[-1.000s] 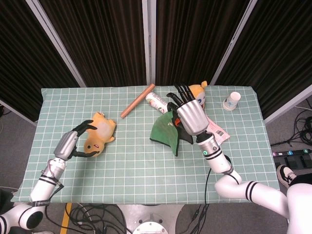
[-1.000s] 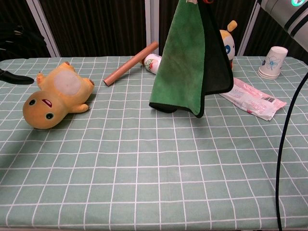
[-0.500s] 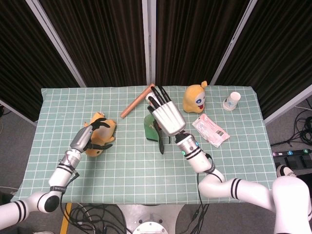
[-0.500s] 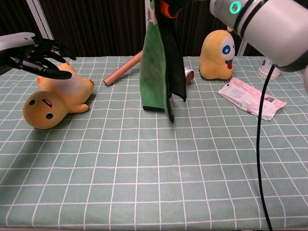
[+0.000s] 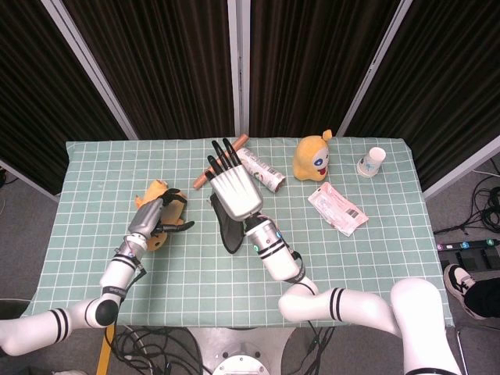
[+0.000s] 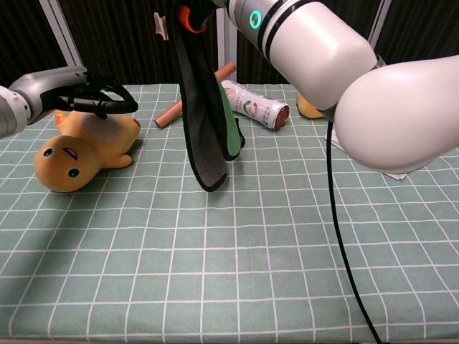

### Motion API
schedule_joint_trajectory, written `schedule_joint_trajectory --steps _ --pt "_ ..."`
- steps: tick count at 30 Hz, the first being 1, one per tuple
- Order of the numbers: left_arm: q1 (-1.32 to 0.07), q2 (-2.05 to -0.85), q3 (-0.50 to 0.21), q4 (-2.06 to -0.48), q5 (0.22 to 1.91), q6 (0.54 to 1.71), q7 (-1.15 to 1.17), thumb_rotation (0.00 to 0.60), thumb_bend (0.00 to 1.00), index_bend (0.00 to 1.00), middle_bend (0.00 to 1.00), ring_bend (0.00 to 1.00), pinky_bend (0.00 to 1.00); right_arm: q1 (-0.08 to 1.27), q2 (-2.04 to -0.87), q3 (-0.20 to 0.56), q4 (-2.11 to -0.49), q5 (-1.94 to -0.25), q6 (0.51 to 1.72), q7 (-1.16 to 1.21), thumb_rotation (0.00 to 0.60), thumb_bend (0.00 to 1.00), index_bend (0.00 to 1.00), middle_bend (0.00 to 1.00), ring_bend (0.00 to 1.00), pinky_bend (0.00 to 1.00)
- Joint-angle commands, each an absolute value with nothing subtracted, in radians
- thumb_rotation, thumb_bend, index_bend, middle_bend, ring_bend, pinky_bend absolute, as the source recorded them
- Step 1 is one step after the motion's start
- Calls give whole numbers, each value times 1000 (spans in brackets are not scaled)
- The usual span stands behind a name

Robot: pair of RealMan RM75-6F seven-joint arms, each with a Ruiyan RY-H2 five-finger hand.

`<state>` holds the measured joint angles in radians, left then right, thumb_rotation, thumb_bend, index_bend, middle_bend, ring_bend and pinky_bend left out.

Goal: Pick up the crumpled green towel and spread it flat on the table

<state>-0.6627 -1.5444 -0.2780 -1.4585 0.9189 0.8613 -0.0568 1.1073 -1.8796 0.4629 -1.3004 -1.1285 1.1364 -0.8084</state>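
Paper cup (image 5: 376, 159): standing upside down near the table's (image 5: 375, 258) far right corner; what is inside cannot be told.
Can (image 6: 255, 105): lying on its side beside the wooden rod (image 6: 169, 114).
Green towel (image 6: 206, 122): hanging above the table centre, folded lengthwise, long axis vertical, lower tip pointing down, dark side showing.
Right hand (image 5: 233, 186): raised, gripping the towel's top.
Left hand (image 6: 97, 97): fingers spread, holding nothing, hovering over the yellow plush toy (image 6: 80, 150).

Even, bright overhead light, soft shadows on the table (image 6: 237, 272), both views sharp.
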Motion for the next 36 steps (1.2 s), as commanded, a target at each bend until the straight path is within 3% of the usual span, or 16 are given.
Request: schedule_joint_trajectory --steps 1,19,23,27,36 --pt "-669 -1548 -275 -1463 914 857 -48 294 10 353 230 205 247 1138 -1906 485 -1259 -1103 1141 -831 600 373 730 245 0 0" --pt "-705 -1619 -261 -1450 867 885 45 301 11 395 230 205 250 1268 -1989 554 -1085 -1025 1130 -809 600 370 729 237 0 0" --pt "-718 -1652 -268 -1413 825 886 65 348 15 410 230 205 252 1261 -1987 549 -1111 -1018 1146 -797 600 371 726 233 0 0" --pt "-718 -1675 -275 -1385 803 896 68 440 43 461 229 205 253 1243 -1975 536 -1153 -1012 1164 -797 600 371 726 232 0 0" --pt "-698 -1696 -275 -1347 796 895 43 545 189 613 260 205 253 1193 -1937 507 -1257 -997 1194 -788 600 371 722 225 0 0"
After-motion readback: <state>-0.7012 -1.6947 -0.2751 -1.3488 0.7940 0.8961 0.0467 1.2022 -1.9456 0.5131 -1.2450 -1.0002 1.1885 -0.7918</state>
